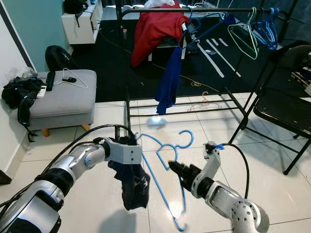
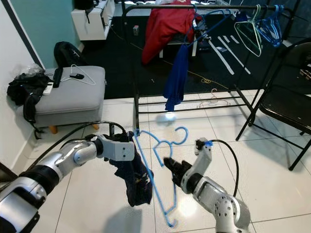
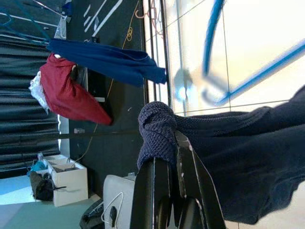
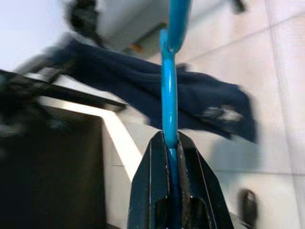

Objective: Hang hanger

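Both arms loaded in front of the clothes rack (image 1: pixel 194 9), a blue garment already hung there.

The dark blue garment (image 1: pixel 132 187) droops soft and floppy from the left tool (image 3: pixel 164 157), which is clamped on a bunched fold. The right tool (image 4: pixel 170 157) is pinched on a thin bar of the blue hanger (image 1: pixel 167 160), held low over the floor tiles. Hanger looks light, stiff and slippery, so I'd keep the grip near its neck.
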`<state>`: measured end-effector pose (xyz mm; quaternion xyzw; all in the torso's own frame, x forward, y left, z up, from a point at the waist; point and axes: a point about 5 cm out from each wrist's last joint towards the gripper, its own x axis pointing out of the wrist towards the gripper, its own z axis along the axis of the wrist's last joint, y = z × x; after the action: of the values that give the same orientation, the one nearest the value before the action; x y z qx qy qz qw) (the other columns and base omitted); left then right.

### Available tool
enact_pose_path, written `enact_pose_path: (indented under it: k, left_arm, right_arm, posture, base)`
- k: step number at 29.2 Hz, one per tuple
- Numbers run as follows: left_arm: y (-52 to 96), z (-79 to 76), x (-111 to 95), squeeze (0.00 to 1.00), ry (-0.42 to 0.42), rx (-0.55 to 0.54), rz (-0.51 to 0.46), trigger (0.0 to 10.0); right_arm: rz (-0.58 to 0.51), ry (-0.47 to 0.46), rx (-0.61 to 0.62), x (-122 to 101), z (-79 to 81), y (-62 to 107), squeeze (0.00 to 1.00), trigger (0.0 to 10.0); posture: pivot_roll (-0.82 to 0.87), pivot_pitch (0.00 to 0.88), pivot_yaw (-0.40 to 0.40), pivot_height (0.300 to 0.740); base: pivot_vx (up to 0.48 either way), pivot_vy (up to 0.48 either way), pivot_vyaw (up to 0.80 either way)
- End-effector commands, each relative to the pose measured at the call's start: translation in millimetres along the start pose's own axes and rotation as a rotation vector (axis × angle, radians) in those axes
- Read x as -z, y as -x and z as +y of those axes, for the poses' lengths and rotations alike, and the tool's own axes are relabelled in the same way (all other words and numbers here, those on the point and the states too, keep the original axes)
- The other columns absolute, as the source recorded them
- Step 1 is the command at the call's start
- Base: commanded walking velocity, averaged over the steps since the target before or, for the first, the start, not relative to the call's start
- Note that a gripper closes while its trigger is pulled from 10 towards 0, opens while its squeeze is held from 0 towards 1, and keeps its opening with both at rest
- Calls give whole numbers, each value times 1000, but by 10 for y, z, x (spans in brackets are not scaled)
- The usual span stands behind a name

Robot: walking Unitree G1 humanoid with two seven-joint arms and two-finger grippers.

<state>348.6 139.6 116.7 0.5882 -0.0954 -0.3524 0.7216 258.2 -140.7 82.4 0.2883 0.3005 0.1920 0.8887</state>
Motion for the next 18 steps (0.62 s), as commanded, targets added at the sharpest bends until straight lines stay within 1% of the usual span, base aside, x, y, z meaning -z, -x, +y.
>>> enact_pose_path:
  k: [1,2,3,5,6,7,8,10,11,12,13,18]
  left_arm:
    - [20,22,23,0,-34,2,-3,10000]
    - [20,22,23,0,-34,2,-3,10000]
    - [2,45,-17,0,-45,-10,-28,10000]
    - [2,45,-17,0,-45,-10,-28,10000]
    - [-19,64,-73,0,-59,-18,-63,10000]
    - [-19,64,-73,0,-59,-18,-63,10000]
    - [-35,66,-118,0,-73,-17,-94,10000]
    - [-35,66,-118,0,-73,-17,-94,10000]
    - [-46,54,-148,0,-89,-6,-113,10000]
    - [-54,8,-159,0,-111,25,-124,10000]
    - [-55,-3,-159,0,-114,32,-124,10000]
    - [-56,-9,-157,0,-118,33,-124,10000]
  right_arm:
    - [80,68,18,97,-31,-15,0,10000]
    - [80,68,18,97,-31,-15,0,10000]
    - [151,181,36,141,-102,3,0,10000]
    - [151,181,36,141,-102,3,0,10000]
    - [178,280,26,130,-159,19,0,10000]
    - [178,280,26,130,-159,19,0,10000]
    - [188,362,10,95,-191,34,0,10000]
    - [188,362,10,95,-191,34,0,10000]
    - [186,430,9,42,-218,48,0,10000]
    - [160,512,1,-96,-189,73,0,10000]
    - [154,525,1,-126,-178,79,0,10000]
    - [154,538,0,-137,-176,76,0,10000]
  posture:
    - [-58,82,3,740]
    - [-58,82,3,740]
    - [-57,83,3,740]
    - [-57,83,3,740]
    - [-58,83,0,740]
    - [-58,83,0,740]
    - [-58,84,-1,740]
    - [-58,84,-1,740]
    - [-59,86,-3,740]
    - [-59,87,-6,740]
    - [-59,87,-6,740]
    - [-59,87,-6,740]
  base:
    - [0,0,0]
    - [0,0,0]
    - [0,0,0]
    - [0,0,0]
    - [0,0,0]
    - [0,0,0]
    - [0,0,0]
    - [0,0,0]
    - [0,0,0]
    - [0,0,0]
    - [0,0,0]
    - [0,0,0]
